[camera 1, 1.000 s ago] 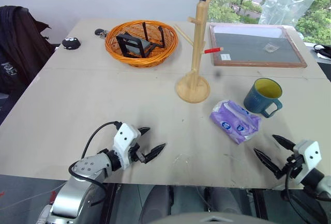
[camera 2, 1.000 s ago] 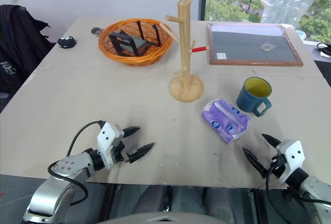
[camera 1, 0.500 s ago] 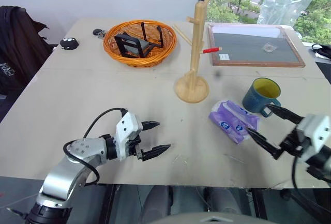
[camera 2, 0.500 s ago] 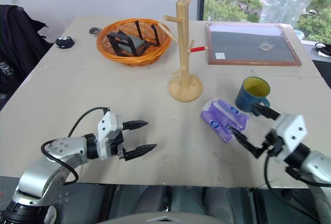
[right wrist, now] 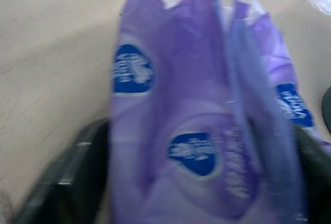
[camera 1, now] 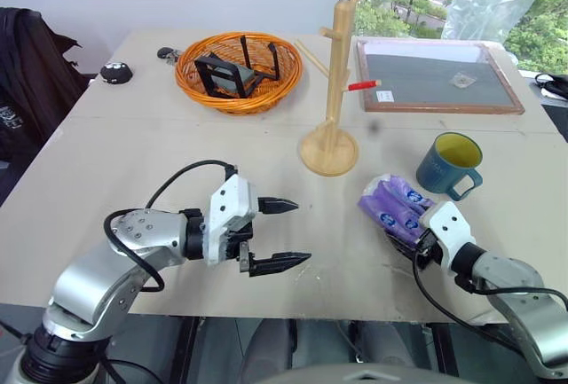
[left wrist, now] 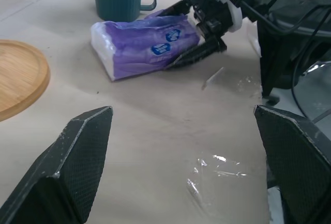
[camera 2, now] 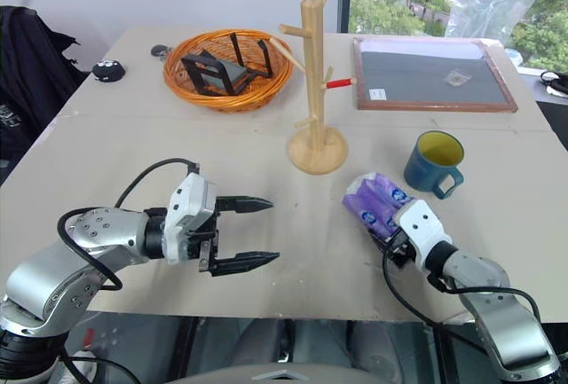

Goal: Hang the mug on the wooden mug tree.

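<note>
Both eye views look down over the table (camera 1: 133, 153); both wrist views closely share the purple packet (left wrist: 145, 40).

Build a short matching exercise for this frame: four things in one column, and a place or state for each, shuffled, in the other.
Things:
1. mug
2. wooden mug tree
3. purple packet
4. left gripper

Places or states:
A. fingers spread wide above bare tabletop
B. lying flat with the right gripper around its near end
C. upright, yellow inside showing
D. standing between the orange basket and the framed board

Pairs: 1-C, 2-D, 3-B, 4-A
</note>
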Motion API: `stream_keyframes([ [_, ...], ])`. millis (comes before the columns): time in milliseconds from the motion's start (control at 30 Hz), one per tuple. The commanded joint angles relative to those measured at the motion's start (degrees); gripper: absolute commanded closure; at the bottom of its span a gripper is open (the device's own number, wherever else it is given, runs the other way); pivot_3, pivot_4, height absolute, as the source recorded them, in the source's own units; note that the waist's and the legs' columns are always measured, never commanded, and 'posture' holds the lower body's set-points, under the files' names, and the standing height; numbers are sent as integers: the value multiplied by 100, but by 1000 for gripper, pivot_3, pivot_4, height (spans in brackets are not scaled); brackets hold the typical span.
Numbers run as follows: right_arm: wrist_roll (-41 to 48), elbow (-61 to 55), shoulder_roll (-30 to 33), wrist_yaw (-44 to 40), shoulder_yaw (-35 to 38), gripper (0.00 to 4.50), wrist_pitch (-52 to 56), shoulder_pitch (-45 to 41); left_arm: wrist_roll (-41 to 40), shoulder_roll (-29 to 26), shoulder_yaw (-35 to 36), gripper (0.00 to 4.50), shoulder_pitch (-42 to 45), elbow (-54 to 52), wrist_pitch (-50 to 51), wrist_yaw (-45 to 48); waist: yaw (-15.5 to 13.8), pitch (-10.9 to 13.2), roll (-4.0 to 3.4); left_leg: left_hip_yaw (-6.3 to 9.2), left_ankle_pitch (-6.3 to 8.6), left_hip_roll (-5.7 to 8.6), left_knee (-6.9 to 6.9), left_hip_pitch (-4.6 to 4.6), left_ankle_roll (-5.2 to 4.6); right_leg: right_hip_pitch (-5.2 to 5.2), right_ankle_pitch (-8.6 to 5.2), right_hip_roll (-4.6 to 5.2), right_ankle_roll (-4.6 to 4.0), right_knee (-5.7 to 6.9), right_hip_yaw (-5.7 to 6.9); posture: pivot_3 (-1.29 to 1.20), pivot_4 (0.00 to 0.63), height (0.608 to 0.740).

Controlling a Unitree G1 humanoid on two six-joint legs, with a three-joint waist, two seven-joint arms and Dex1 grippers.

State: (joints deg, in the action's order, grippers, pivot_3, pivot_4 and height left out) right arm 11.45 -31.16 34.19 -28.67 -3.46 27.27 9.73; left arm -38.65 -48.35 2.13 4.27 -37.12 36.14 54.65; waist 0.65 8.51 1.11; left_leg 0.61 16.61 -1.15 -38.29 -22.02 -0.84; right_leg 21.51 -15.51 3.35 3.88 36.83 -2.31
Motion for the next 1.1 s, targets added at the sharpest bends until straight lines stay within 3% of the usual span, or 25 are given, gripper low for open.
stream_keyframes([
  [33, 50, -77, 6, -67, 113, 2723, 75, 7, -3, -37, 88, 0, 31, -180, -53, -66, 1, -2, 3, 0, 0, 0, 0, 1, 0, 0, 0, -1, 0, 0, 0, 0, 150, 737],
  [167, 126, -180, 46, -111, 277, 4473, 95, 64, -9, -34, 40, 0, 26, -216, -22, -102, -1, -1, 2, -1, 0, 0, -1, 0, 0, 0, 0, -1, 0, 0, -2, 0, 150, 737],
  [300, 331, -548, 226, -389, 634, 4473, -113, 27, -191, 166, -18, 0, 262, -252, 129, -355, -28, 3, 1, 0, 0, 1, -2, -5, 0, 2, 0, 0, 0, 0, -2, 0, 150, 737],
  [400, 1168, -921, 421, -835, 1330, 4473, 30, -174, -567, 459, -46, 0, 653, -276, 257, -486, -21, 4, 0, 1, 0, 0, -2, -5, 0, 2, 1, -1, 1, 1, -1, 0, 150, 737],
  [500, 2229, -920, 731, -797, 2417, 4473, 622, -950, -1044, 913, -115, 0, 1450, -83, 450, -648, -17, 9, 4, 3, 0, 0, -11, -10, 0, 1, 3, -1, 3, 2, -1, 0, 150, 737],
  [600, 2622, -505, 1292, -772, 3143, 4473, 1097, -1626, -962, 1284, -444, 0, 2177, 233, 476, -672, -36, 10, 5, 4, 0, 4, -13, -7, -1, -4, 3, -1, 3, 4, -1, 0, 150, 737],
  [867, 1556, 1669, 2178, -673, 3696, 4473, 826, -1722, 257, 2258, -1391, 0, 3344, 1307, -30, -911, -76, 9, 8, -10, -1, 13, -19, -54, -1, 23, 3, -5, 3, -7, 5, 0, 150, 737],
  [1100, 880, 2712, 2084, -583, 3804, 4473, 594, -923, 728, 2366, -1878, 0, 3562, 1556, -323, -355, -111, 7, -5, -12, -17, 11, -17, -60, 26, 31, 3, -8, 3, -4, 0, 0, 150, 737],
])
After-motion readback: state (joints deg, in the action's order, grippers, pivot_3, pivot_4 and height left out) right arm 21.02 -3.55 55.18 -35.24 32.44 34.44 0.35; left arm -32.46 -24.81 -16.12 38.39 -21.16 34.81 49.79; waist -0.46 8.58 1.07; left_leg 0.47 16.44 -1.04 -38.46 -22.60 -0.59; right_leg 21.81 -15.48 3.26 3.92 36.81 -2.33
